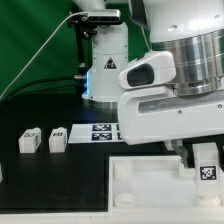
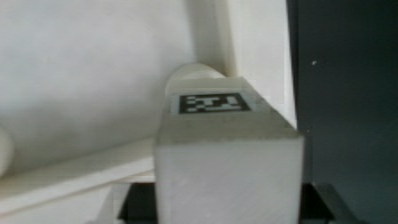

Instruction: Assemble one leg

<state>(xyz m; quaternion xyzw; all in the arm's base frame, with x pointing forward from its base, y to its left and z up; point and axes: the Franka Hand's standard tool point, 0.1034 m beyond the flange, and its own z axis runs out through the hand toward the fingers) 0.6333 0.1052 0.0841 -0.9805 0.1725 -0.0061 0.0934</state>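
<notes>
Exterior view: black table (image 1: 60,195), green backdrop (image 1: 30,50), and the gripper (image 1: 205,158) is clamped on the leg (image 1: 207,172) over the white panel (image 1: 145,185). Two loose legs (image 1: 43,140) wait just beside the marker board (image 1: 103,130). Wrist view: the held leg fills the frame, its tag (image 2: 214,103) facing us, with panel behind.

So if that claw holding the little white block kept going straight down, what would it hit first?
Most likely the large white square panel: the gripper points down at it, and the small white plastic leg it clamps would touch first. The gap between them is unclear.
</notes>
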